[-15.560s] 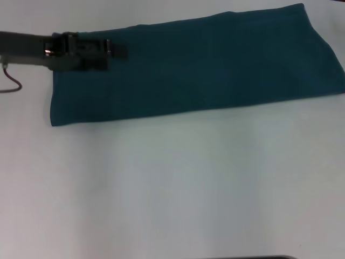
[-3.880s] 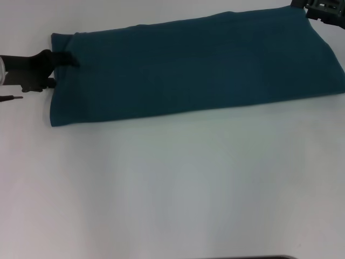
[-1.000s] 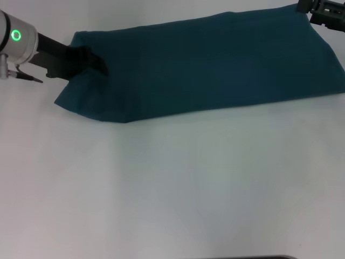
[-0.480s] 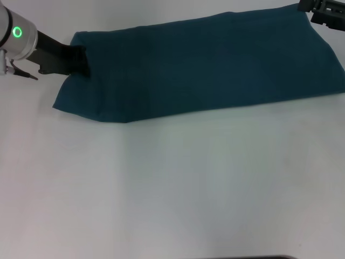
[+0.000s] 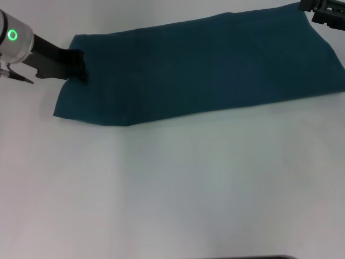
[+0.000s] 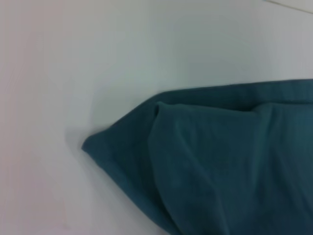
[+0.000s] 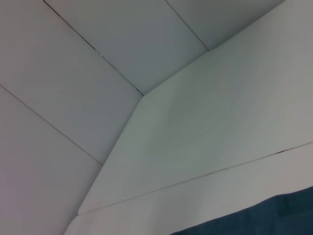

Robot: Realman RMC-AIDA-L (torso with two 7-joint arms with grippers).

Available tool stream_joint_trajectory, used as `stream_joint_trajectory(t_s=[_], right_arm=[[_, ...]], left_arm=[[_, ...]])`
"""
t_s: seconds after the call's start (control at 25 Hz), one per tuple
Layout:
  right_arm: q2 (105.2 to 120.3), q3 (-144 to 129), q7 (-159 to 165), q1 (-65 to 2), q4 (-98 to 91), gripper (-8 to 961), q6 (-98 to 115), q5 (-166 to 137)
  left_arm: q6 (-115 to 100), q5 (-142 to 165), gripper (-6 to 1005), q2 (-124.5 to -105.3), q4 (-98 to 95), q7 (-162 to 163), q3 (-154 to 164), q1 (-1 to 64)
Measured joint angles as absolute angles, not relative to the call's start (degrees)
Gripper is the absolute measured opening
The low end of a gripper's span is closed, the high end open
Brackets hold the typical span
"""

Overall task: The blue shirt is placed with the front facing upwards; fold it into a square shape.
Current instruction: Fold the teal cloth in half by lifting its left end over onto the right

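Observation:
The blue shirt lies as one long teal band across the far side of the table, plain side up, with no lettering showing. My left gripper sits at the band's left end and looks shut on the cloth edge there. That end is pulled out of square, and its far corner slants inward. In the left wrist view the shirt shows a bunched, doubled corner. My right gripper hovers at the band's far right corner, partly cut off. A sliver of shirt appears in the right wrist view.
The white table stretches bare from the shirt toward me. The right wrist view shows the table's far edge and a pale tiled floor beyond it.
Over the last second my left gripper slid back leftward along the shirt's left end. The near left corner dropped lower and spread out. The right gripper stayed put.

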State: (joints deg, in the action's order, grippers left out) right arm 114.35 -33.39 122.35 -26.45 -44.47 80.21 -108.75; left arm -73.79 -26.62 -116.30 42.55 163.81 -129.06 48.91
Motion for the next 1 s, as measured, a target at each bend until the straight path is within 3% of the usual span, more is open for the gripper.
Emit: stream_joint_trajectory(t_s=[0.24,0.6,1.0], right_arm=[[114.34,-33.0,122.6,-26.4,-44.5,944,80.2,-108.8],[114.34,-32.7,123.2,-26.6,-44.5,945,80.2,-109.0],[114.34,-32.7,123.3,-26.5,-44.5,944,80.2,-109.2]], left_arm=[[-75.8,-26.4,26,-116.06,48.2,164.5,-129.3,46.3],[-76.8,-25.1,26,-112.84,48.7,166.4,-129.6,43.6],[-76.4,-16.3,25,-112.21,49.3,168.0,-133.9,43.5]])
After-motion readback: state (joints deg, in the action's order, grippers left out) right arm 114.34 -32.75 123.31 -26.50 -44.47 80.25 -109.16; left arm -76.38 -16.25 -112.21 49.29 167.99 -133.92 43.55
